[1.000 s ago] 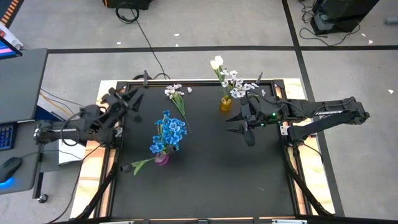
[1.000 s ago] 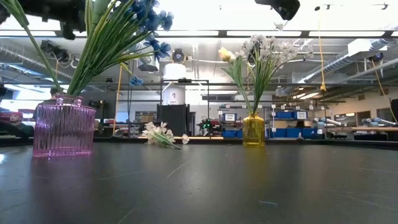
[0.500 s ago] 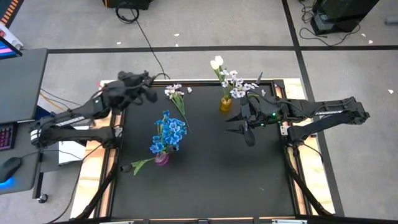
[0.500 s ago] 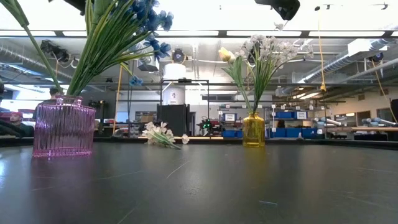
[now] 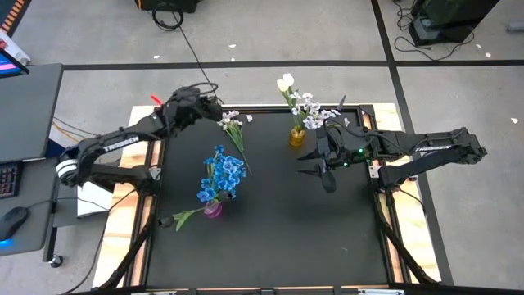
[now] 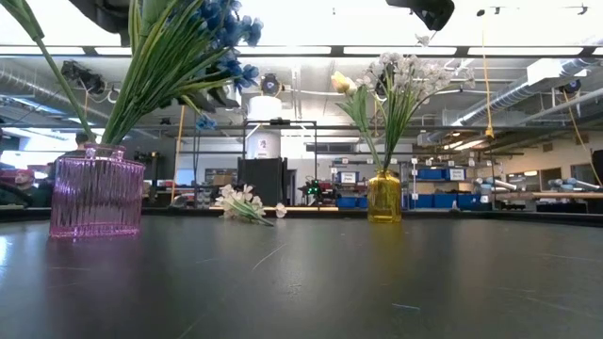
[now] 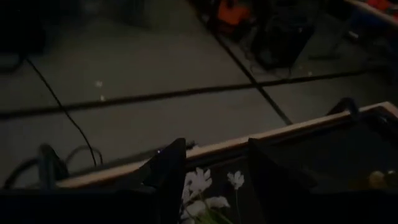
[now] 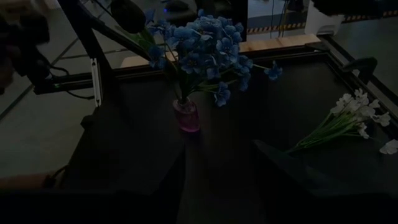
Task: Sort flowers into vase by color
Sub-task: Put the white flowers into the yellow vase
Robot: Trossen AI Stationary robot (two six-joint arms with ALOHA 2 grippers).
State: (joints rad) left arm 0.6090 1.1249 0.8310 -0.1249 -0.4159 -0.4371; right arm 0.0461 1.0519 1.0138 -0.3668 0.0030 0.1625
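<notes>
Black table mat (image 5: 278,229) fills the middle of the high view, grey floor around it, workshop shelving behind it in the low view. We see the left gripper (image 5: 211,107) at upper left of centre, reaching over the mat's far edge, just beside the loose white spray (image 5: 232,127) lying flat on the mat; in the left wrist view its two dark fingers (image 7: 171,174) stand apart with white blossoms showing between them, nothing clamped. Right gripper (image 5: 308,162) sits right of centre, fingers parted and empty, pointing toward frame left, just below the yellow vase (image 5: 297,136). That vase holds white sprays and a white tulip bud (image 5: 285,82), upright at upper centre. Pink vase (image 5: 213,208) stands lower left of centre with the blue flowers (image 5: 222,176) in it; a green stem (image 5: 185,216) sticks out of it to the lower left. In the low view the pink vase is at left, the yellow one right of centre, the loose spray between them, farther back.
</notes>
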